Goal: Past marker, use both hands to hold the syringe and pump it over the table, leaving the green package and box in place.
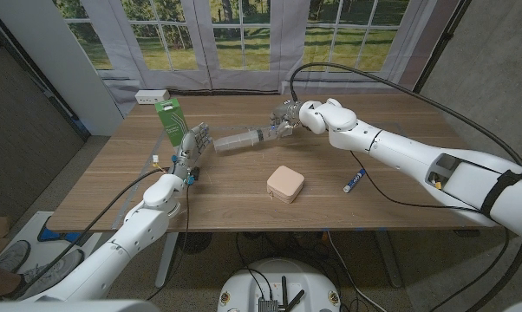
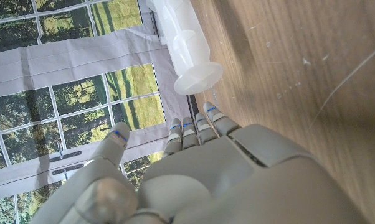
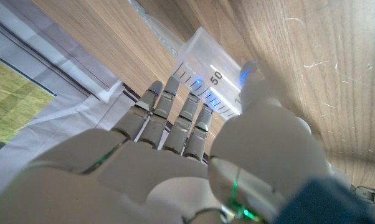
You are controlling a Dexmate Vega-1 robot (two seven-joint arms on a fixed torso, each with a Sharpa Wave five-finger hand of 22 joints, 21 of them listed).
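So the syringe [image 1: 238,139] is hanging above the table [image 1: 400,121], right hand [image 1: 286,117] gripping the barrel end, left hand's [image 1: 192,144] fingers [image 2: 197,127] just at the plunger flange. Green package [image 1: 169,120] stands behind the left hand, box [image 1: 284,184] nearer the front edge, marker [image 1: 354,180] off to its right
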